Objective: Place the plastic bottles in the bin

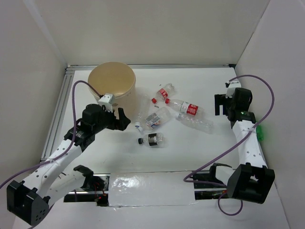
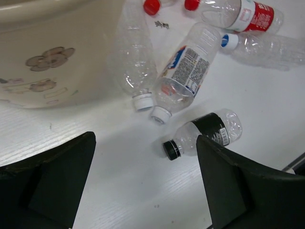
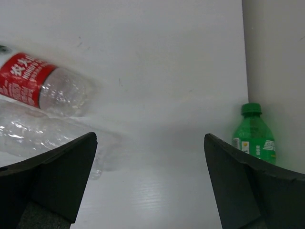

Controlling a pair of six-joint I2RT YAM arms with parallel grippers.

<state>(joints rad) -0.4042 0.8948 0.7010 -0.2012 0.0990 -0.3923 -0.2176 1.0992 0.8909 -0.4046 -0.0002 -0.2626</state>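
Bottles (image 1: 156,118) lie clustered right of the bin (image 1: 125,97), just ahead of my left claw (image 1: 120,118), which gapes wide and holds nothing. My right claw (image 1: 220,104), likewise wide and empty, sits just right of them.

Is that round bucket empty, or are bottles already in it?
Empty: from above, the bin shows only its bare tan inside, and the bottles lie outside it.
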